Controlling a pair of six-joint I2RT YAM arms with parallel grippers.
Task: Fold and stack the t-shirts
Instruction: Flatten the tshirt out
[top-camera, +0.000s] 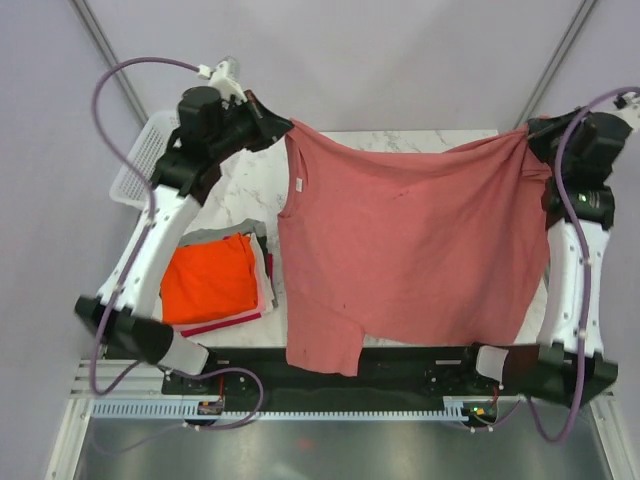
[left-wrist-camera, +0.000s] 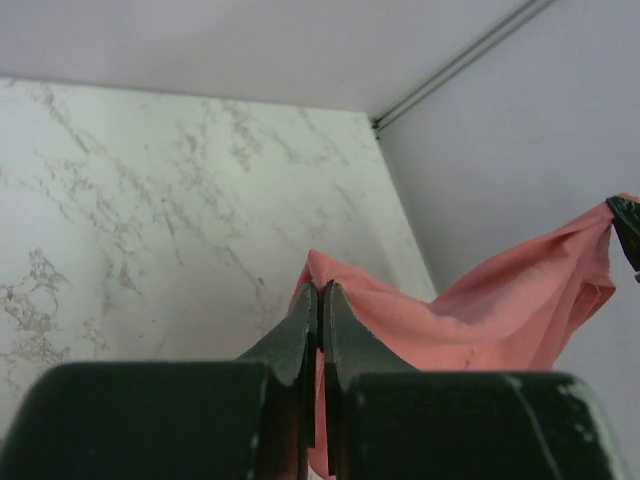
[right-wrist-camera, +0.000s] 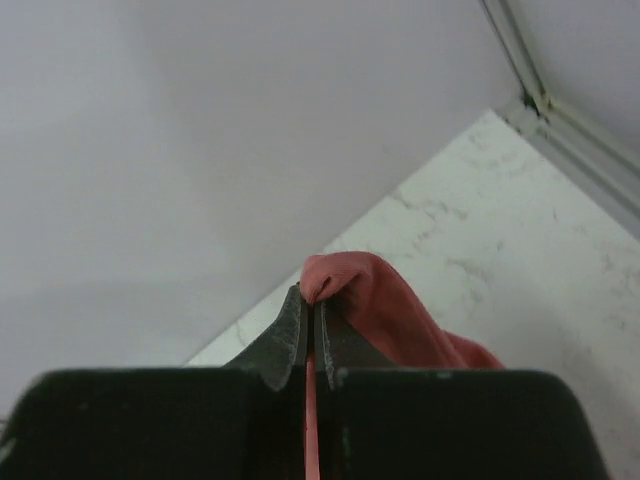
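- The left fingers (left-wrist-camera: 298, 335) are pressed together, pinching one top corner of the pinkish-red t-shirt (top-camera: 410, 250).
- The right fingers (right-wrist-camera: 288, 335) are pressed together on the opposite top corner; a small fold of cloth bulges above the tips.
- The pinkish-red t-shirt hangs spread between both arms above the marble worktop (top-camera: 240, 195). Its top edge sags in the middle, and one sleeve hangs lowest at the near left.
- A stack of folded t-shirts (top-camera: 208, 282), orange-red on top, lies on the marble worktop just left of the hanging cloth.
- A white mesh basket (top-camera: 135, 170) sits at the far left corner.
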